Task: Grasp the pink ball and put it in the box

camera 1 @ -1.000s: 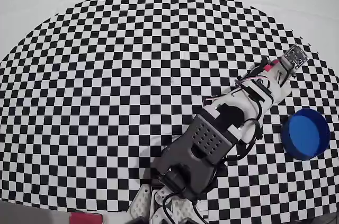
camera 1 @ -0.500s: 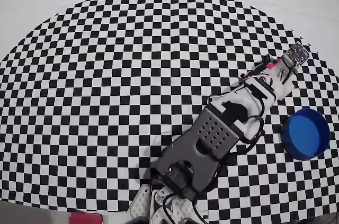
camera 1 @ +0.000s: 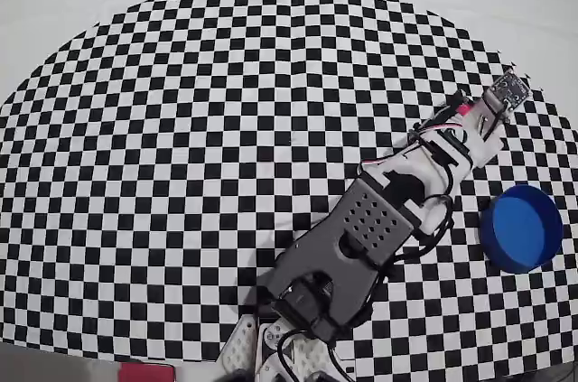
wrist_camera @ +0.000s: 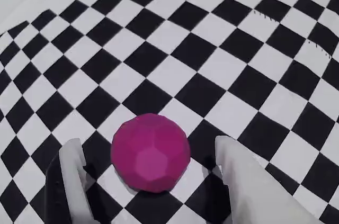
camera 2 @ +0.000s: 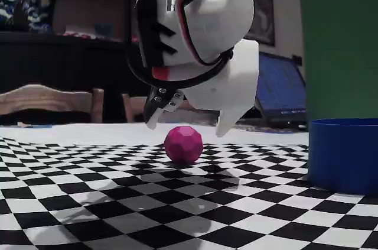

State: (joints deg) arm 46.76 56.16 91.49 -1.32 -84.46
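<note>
Pink ball resting on the checkered bench, directly between the two fingertips in the wrist view, slightly ahead of them and touching neither. Pincer spread wide, wider than the ball, holding nothing. From the side, in the fixed view, pincer hanging just above the ball, tips still clear of the bench, one tip to each side. So: ball straight below and between the fingers, no sideways correction apparently needed; remaining move judged to be a short drop, then closing. No long axis to speak of, a faceted sphere, graspable from any angle, though likely to roll if nudged by one finger first.

Blue box standing off to the right in the fixed view, well apart from the ball, open side up, apparently empty in the overhead view. From overhead, ball hidden beneath the arm's wrist; pincer itself partly visible there.

Count: one pink ball, one blue box, one arm with one pincer.
</note>
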